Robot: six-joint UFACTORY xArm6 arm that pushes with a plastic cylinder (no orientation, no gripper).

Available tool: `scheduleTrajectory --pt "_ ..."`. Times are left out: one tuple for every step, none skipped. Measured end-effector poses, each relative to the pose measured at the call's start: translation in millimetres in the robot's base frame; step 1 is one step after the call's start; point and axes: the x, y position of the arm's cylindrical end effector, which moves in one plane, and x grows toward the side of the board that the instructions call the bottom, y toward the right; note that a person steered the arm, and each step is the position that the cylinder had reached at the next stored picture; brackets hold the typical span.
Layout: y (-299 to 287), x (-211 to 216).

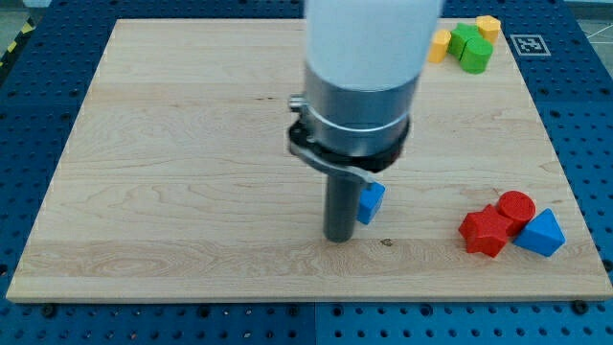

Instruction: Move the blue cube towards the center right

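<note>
The blue cube (371,200) lies on the wooden board (172,163), a little right of the board's middle and toward the view's bottom. My tip (338,238) rests on the board just left of the cube, touching or nearly touching its left side. The rod and the arm's large white and grey body hide part of the cube's left edge.
At the view's lower right lie a red star-like block (486,230), a red cylinder (516,207) and a blue triangular block (541,234), close together. At the view's top right sit two yellow blocks (440,44) (488,26) and two green blocks (470,48).
</note>
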Motion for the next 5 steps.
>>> scheduleTrajectory --pt "-10.9 -7.6" --pt "-2.6 -14.9" --pt "5.3 -14.9" --pt "42.5 -15.7" --pt "79.4 -21.9"
